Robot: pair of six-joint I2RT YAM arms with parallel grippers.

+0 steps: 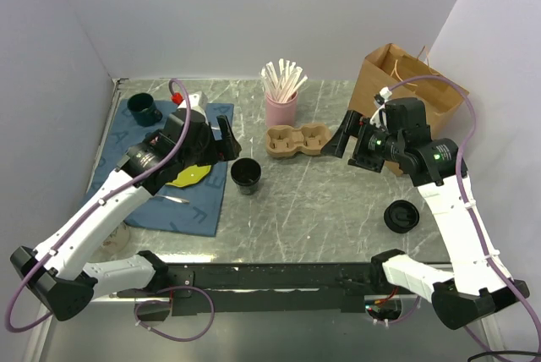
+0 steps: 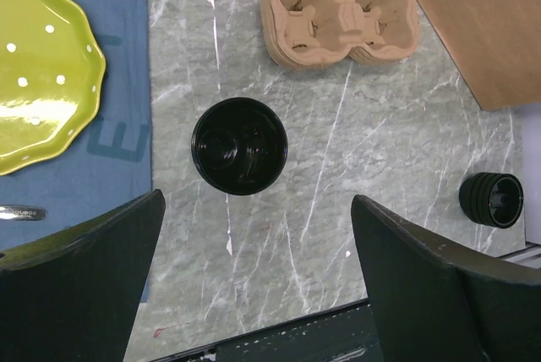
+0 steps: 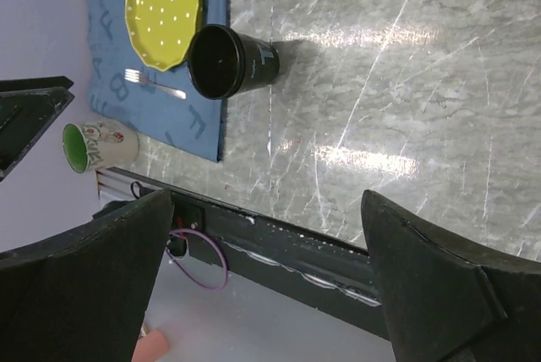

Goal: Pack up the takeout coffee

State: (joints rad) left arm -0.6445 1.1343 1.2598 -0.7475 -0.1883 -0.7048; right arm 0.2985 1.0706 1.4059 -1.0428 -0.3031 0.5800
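An open black coffee cup (image 1: 246, 174) stands upright on the marble table, just right of the blue mat; it also shows in the wrist views (image 2: 239, 145) (image 3: 230, 59). A stack of black lids stands apart at the right front. A cardboard cup carrier (image 1: 297, 140) (image 2: 341, 17) sits behind the cup, and a brown paper bag (image 1: 406, 83) stands at the back right. My left gripper (image 1: 225, 142) (image 2: 258, 199) hovers open just left of the cup, holding nothing. Between carrier and bag, my right gripper (image 1: 347, 144) (image 3: 267, 195) hangs open and empty.
A pink cup of wooden stirrers (image 1: 281, 95) stands behind the carrier. The blue mat (image 1: 161, 201) holds a yellow-green plate (image 2: 38, 66), a fork (image 3: 156, 83) and a dark mug (image 1: 141, 108). A green-lined mug (image 3: 97, 144) sits at the left front. Walls close three sides.
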